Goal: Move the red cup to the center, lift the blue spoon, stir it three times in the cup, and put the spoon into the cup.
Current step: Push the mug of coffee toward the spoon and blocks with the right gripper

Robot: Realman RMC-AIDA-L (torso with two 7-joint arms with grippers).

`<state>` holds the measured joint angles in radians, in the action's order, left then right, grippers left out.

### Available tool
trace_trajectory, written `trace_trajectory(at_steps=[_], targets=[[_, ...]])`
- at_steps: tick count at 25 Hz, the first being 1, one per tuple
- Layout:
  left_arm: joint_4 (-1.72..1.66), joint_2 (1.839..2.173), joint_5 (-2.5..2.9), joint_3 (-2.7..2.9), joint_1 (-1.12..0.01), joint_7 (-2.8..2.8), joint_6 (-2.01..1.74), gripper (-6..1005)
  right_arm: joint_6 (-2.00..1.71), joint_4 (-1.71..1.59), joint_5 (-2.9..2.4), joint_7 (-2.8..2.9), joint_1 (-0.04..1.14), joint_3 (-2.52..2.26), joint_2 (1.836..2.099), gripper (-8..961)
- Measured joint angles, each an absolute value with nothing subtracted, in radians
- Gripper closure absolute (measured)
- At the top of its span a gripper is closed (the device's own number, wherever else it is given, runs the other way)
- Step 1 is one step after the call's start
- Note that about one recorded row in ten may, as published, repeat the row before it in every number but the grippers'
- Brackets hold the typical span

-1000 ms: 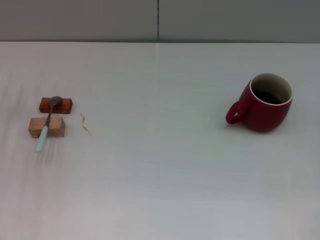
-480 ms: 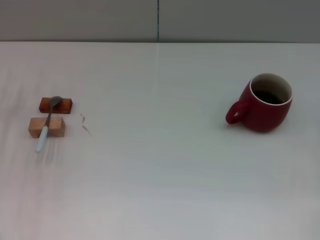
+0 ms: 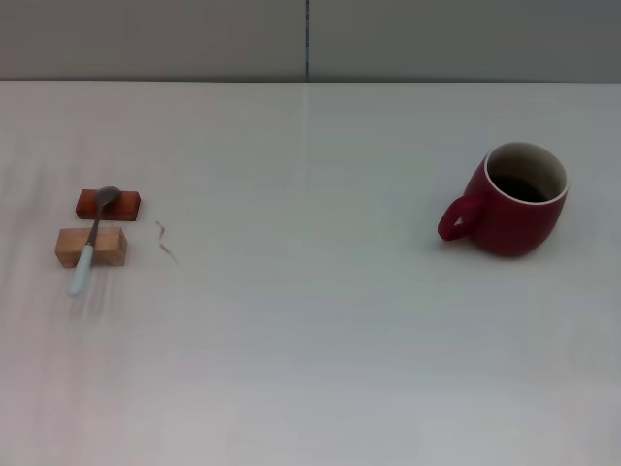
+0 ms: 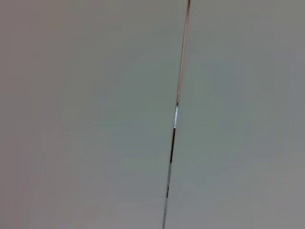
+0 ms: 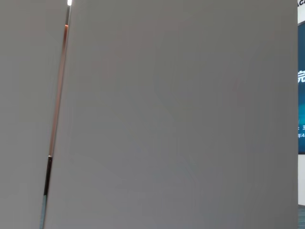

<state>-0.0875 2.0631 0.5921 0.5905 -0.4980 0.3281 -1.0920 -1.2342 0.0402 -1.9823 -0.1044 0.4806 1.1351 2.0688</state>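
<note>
The red cup [image 3: 514, 201] stands upright at the right side of the white table, its loop handle pointing toward the table's middle and its inside dark. At the far left lies the blue spoon [image 3: 90, 243]: its grey bowl rests on a reddish wooden block [image 3: 108, 204], its neck crosses a pale wooden block [image 3: 90, 247], and its light-blue handle end points toward the table's front. Neither gripper nor arm shows in the head view. Both wrist views show a plain grey wall panel with a thin seam, and the right one also the edge of a blue screen.
A small reddish thread-like scrap [image 3: 166, 241] lies on the table just right of the blocks. The table [image 3: 310, 320] runs back to a grey wall [image 3: 310, 39].
</note>
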Motion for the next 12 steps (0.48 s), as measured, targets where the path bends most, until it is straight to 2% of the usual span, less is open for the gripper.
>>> trace_trajectory(at_steps=[3,6,11,12], targets=[[-0.087,2.063,0.592,0.591,-0.498,0.328,-1.092,167,-1.234,0.035,-1.982,-0.105,0.480,1.135,2.068,438],[-0.087,2.063,0.592,0.591,-0.499,0.328,-1.092,168,-1.234,0.032,-1.982,-0.106,0.478,1.135,2.068,675],[-0.087,2.064,0.592,0.591,-0.500,0.328,-1.094,169,-1.234,0.013,-1.985,-0.115,0.482,1.130,2.067,895],[-0.087,2.064,0.592,0.591,-0.500,0.328,-1.094,169,-1.234,0.013,-1.985,-0.115,0.482,1.130,2.067,895]])
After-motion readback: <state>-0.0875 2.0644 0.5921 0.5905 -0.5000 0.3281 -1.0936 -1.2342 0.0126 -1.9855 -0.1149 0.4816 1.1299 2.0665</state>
